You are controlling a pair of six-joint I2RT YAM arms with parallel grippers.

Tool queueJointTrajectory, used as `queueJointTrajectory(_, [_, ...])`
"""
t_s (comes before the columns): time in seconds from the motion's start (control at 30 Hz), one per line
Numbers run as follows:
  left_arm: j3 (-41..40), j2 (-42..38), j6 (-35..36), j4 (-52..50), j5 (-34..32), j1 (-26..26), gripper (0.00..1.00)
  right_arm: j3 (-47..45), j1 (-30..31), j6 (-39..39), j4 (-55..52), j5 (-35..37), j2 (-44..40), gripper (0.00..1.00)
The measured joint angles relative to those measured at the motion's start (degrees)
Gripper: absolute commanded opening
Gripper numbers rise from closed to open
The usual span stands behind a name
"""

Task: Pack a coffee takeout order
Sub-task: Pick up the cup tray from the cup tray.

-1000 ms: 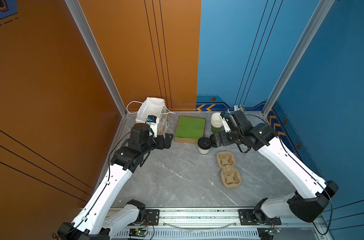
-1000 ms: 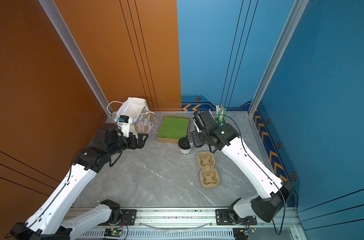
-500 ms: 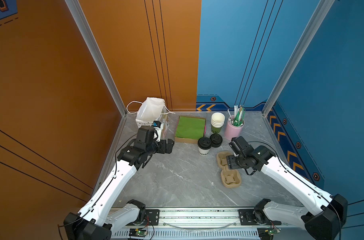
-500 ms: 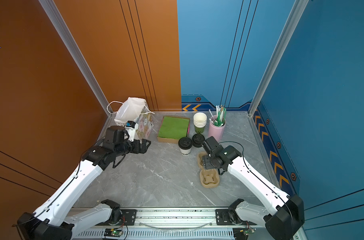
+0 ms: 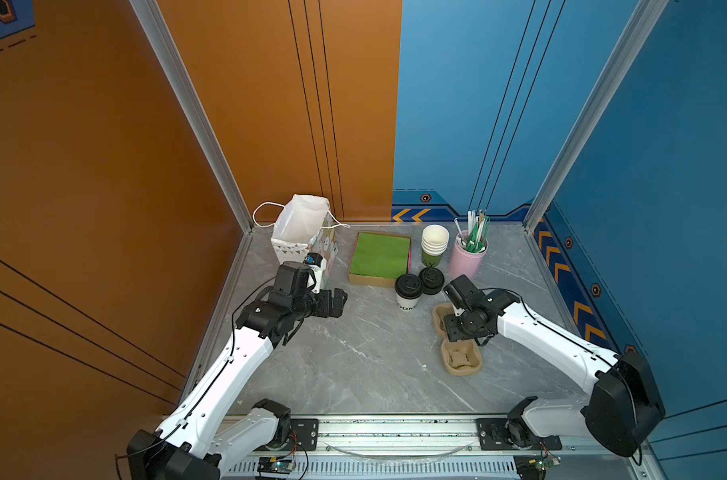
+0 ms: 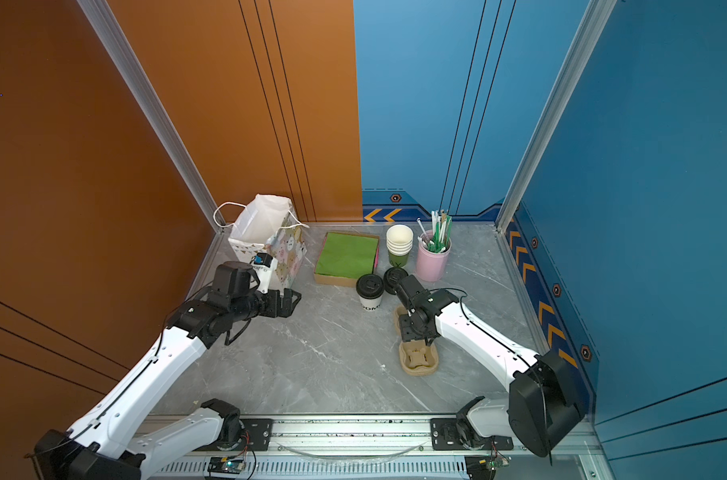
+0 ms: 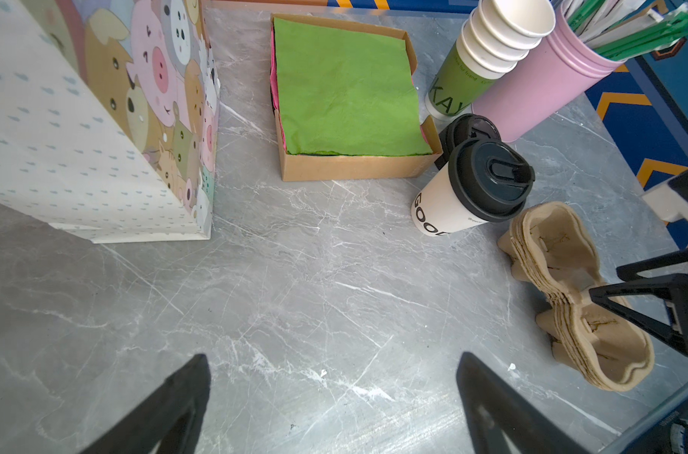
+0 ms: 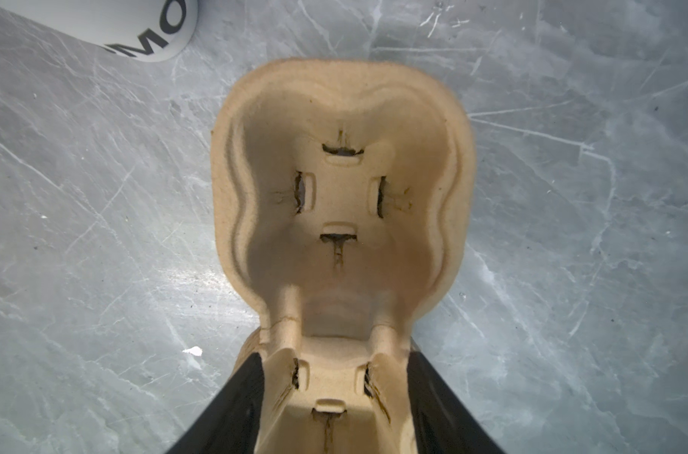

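Early stage: white cup [image 7: 436, 208] wears black lid [image 7: 492, 179], stands on table [image 5: 374, 353] near pulp carrier [image 5: 461, 359], not yet seated. My right gripper [image 8: 334, 357] straddles carrier waist; can't tell if clamped. My left gripper [image 7: 332, 357] spread wide, empty. Remaining: green napkin [image 5: 380, 254] in cardboard box [image 7: 354, 167], gift bag [image 7: 79, 149] unpacked.

Left arm [image 5: 229, 365]: reached forward from its base, with the forearm angled up and inward.
Left wrist [image 5: 299, 305]: was tilted about halfway down and aimed toward the middle.
Left end effector [image 5: 339, 300]: fingers [image 7: 177, 397] were spread wide, with nothing between them.
Right arm [image 5: 553, 345]: stretched forward and inward from its base and stayed low.
Right wrist [image 5: 478, 318]: was bent sharply downward.
Right end effector [image 5: 457, 332]: pointed straight down, fingers [image 8: 236, 408] part-way apart; whether it gripped anything was unclear.
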Motion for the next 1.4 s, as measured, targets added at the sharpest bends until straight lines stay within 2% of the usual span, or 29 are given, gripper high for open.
queueJointTrajectory(0.47, [-0.68,-0.02,-0.2,0.42,0.42,0.0,0.98,-1.2,-1.75,-0.07,1.57,-2.08,3.21,0.47])
queueJointTrajectory(0.97, [-0.98,-0.02,-0.37,0.61,0.44,0.07,0.98,-1.22,-1.9,-0.26,1.99,-2.95,4.63,0.36])
queueJointTrajectory(1.4, [-2.01,-0.48,-0.42,0.83,0.44,0.28,0.98,-1.22,-1.9,-0.24,1.88,-2.93,2.75,0.35])
